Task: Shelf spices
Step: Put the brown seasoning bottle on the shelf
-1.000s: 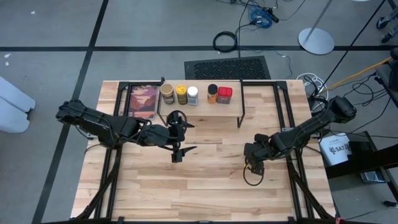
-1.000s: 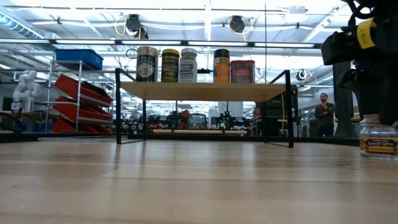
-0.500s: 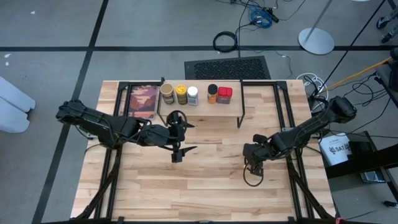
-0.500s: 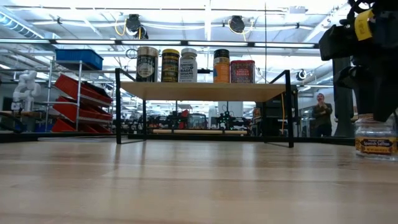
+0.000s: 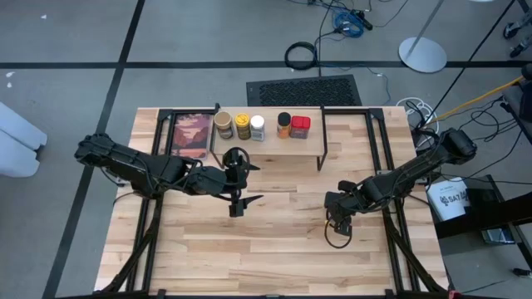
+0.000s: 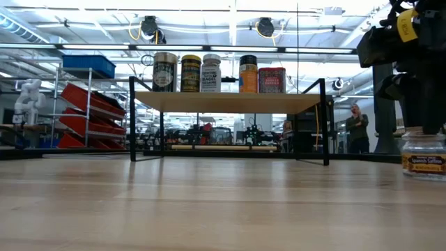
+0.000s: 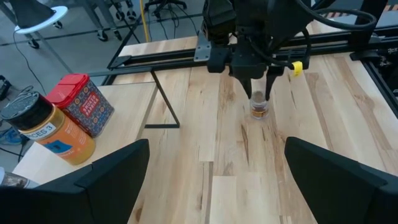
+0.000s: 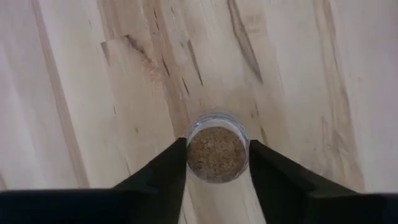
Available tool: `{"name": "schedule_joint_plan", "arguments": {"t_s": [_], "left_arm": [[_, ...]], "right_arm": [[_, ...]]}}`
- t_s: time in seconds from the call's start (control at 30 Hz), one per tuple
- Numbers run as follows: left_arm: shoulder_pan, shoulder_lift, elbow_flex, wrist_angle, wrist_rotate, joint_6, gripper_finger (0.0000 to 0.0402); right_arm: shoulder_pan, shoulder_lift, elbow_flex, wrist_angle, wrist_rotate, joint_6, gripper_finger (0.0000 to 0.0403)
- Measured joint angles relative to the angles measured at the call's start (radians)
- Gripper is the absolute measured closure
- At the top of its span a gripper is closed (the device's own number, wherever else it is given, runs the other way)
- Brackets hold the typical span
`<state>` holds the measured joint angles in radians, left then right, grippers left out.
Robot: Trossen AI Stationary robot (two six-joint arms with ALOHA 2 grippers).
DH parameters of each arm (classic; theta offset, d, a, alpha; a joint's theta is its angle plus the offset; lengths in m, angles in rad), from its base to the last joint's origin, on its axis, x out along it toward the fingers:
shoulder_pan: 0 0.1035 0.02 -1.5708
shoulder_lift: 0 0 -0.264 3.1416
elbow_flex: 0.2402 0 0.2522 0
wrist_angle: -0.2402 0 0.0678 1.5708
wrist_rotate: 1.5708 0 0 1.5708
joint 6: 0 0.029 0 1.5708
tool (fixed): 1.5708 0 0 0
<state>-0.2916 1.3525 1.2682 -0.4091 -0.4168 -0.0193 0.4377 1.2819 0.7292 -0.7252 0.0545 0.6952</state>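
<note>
Both arms are matte black — chunky segmented links with rounded joint housings. A thin black cable loops beneath the right gripper (image 5: 339,218); its wrist carries a small yellow tag. The left gripper (image 5: 237,183) has broad, flat black fingers (image 7: 112,171).

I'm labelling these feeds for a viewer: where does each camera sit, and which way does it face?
High: overhead, straight down on the table, shelf, both arms.
Low: tabletop height, level toward the shelf; right arm shows.
Left wrist: past the open left tool toward the right tool.
Right wrist: down onto the small jar between the right tool's fingers.
Shared: the small jar shows in low and both wrist views.
</note>
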Motion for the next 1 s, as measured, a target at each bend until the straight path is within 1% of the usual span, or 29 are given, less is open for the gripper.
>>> {"name": "schedule_joint_plan", "arguments": {"t_s": [0.2,0.27,0.33,0.47,0.73,1.0], "left_arm": [[0.0,0.0,0.0,0.0,0.0,0.0,0.0017],[0.0,0.0,0.0,0.0,0.0,0.0,0.0017],[0.0,0.0,0.0,0.0,0.0,0.0,0.0017],[0.0,0.0,0.0,0.0,0.0,0.0,0.0017],[0.0,0.0,0.0,0.0,0.0,0.0,0.0017],[0.0,0.0,0.0,0.0,0.0,0.0,0.0017]], "right_arm": [[0.0,0.003,-0.002,-0.005,-0.012,0.007,0.0174],[0.0,0.003,-0.002,-0.004,-0.011,0.008,0.0154],[0.0,0.003,-0.002,-0.004,-0.01,0.01,0.0142],[0.0,0.009,-0.002,-0.003,-0.002,0.011,0.0138],[0.0,0.079,-0.002,-0.004,-0.001,-0.001,0.0144],[0.0,0.069,-0.002,-0.005,-0.002,-0.002,0.0144]]}}
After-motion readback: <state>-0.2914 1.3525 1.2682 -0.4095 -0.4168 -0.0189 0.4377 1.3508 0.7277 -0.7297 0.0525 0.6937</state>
